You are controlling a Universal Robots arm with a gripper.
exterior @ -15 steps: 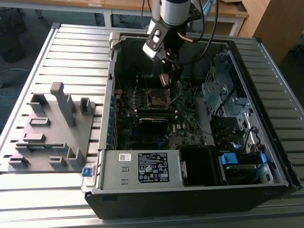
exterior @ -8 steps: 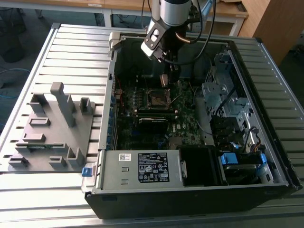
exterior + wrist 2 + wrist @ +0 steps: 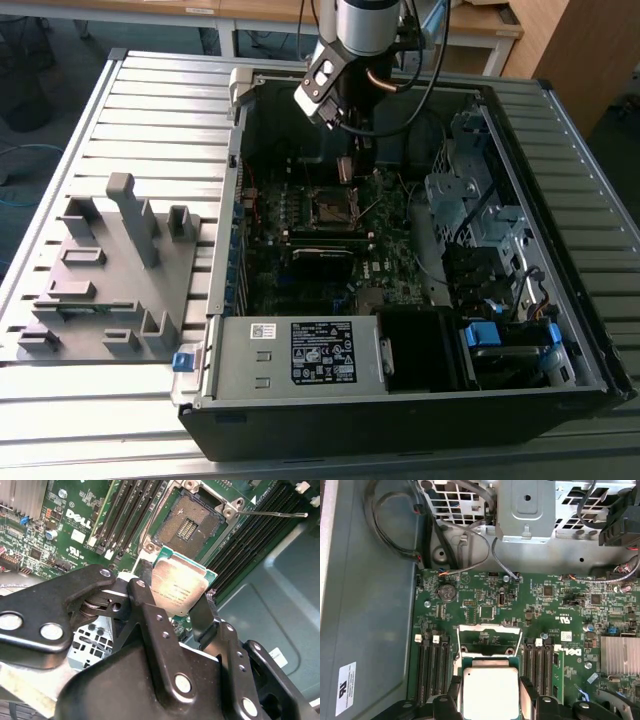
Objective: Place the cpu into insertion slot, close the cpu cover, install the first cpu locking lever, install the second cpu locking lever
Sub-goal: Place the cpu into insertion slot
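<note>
My gripper (image 3: 174,594) is shut on the cpu (image 3: 181,582), a flat silver-grey square pinched by two opposite edges between the black fingers (image 3: 145,587). In the first wrist view the cpu (image 3: 490,692) sits between the fingers of the gripper (image 3: 490,700). The insertion slot (image 3: 192,525) lies bare, its dark pin grid showing, with the cpu held above it and apart from it. The cpu cover (image 3: 490,628) stands swung open behind the slot. A thin locking lever (image 3: 272,514) juts out beside the slot. In the exterior view the gripper (image 3: 346,162) hangs inside the case just behind the insertion slot (image 3: 333,207).
Long black memory slots (image 3: 432,672) flank the socket on both sides. A heatsink (image 3: 620,655), loose cables (image 3: 470,535) and a metal drive cage (image 3: 465,190) crowd the case. The power supply (image 3: 295,355) lies along the case front. A grey fixture (image 3: 110,265) stands on the table at the exterior view's left.
</note>
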